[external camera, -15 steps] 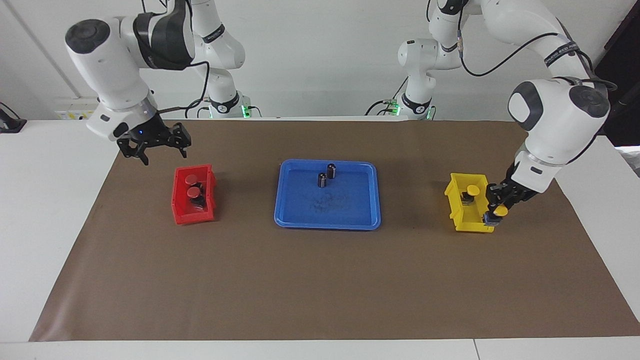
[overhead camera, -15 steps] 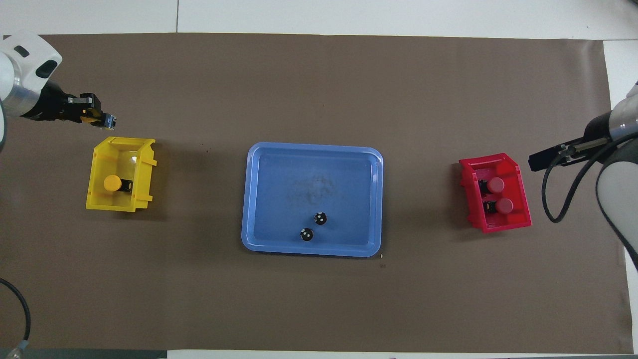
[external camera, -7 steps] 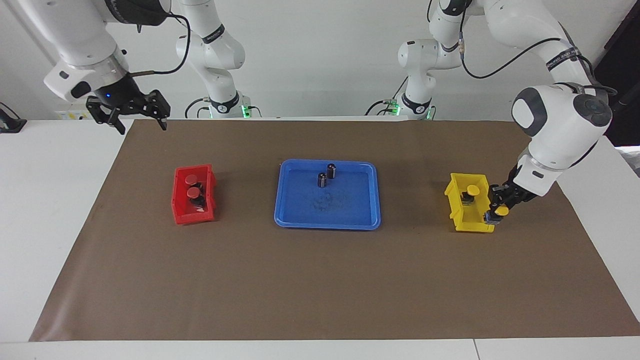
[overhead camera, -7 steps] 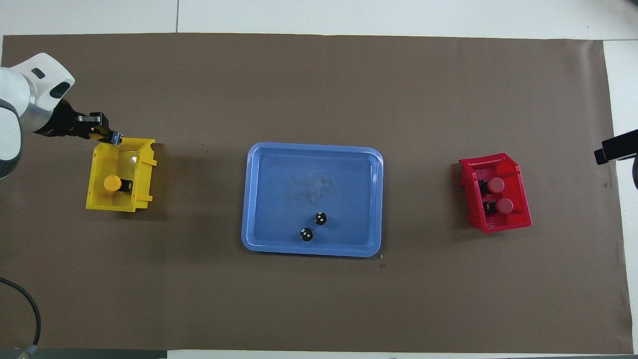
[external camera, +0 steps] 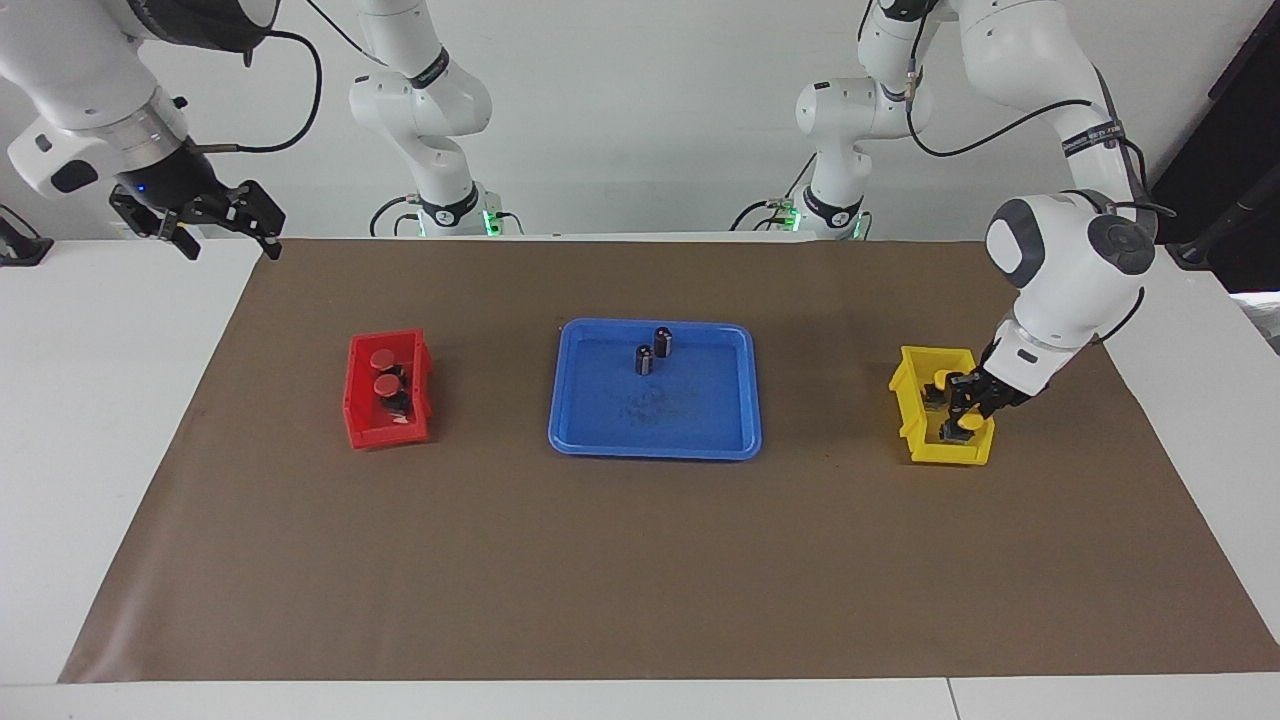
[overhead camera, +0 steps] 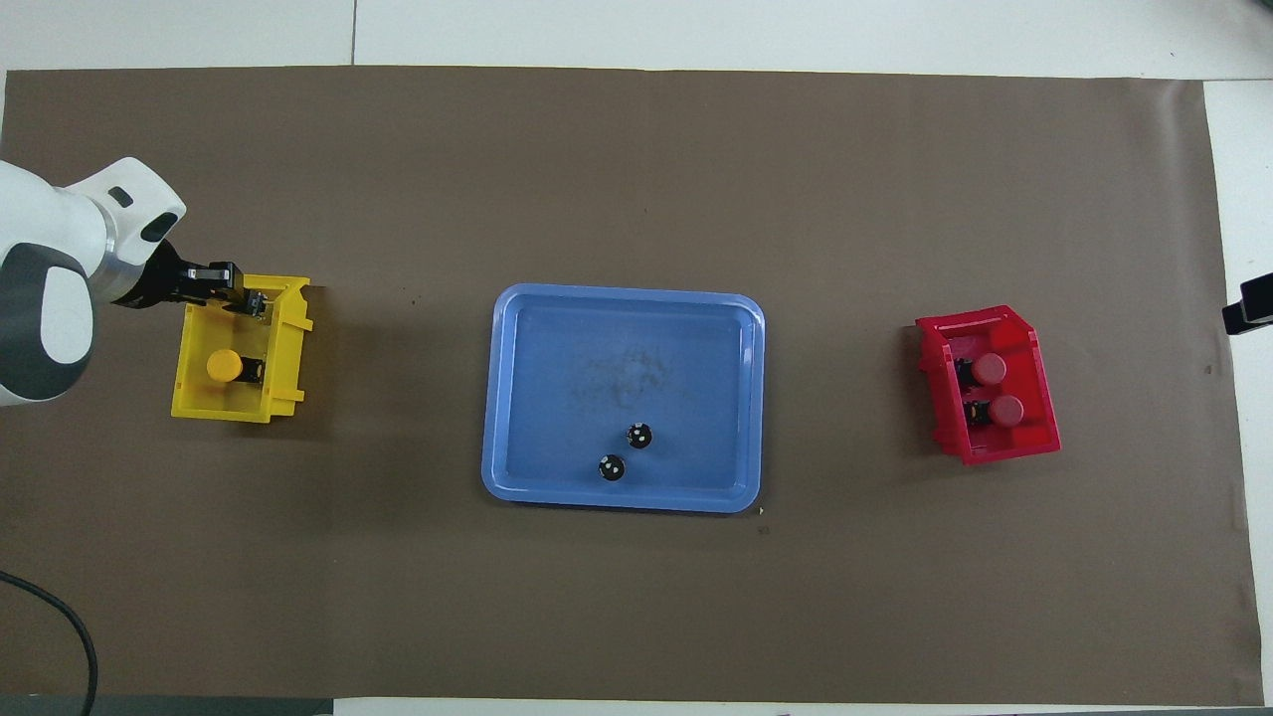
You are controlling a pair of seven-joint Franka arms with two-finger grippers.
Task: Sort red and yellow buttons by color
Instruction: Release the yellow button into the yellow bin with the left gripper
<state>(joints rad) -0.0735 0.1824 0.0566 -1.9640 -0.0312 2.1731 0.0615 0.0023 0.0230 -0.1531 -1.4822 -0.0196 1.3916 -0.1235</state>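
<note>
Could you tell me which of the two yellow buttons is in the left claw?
The yellow button farther from the robots, over the yellow bin, in the left claw.

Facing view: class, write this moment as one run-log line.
left gripper: holds yellow button in yellow bin | right gripper: raised, open, off the mat | red bin: two red buttons

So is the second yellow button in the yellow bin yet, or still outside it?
In, but not released: the left gripper holds the second yellow button inside the yellow bin, beside the first yellow button.
</note>
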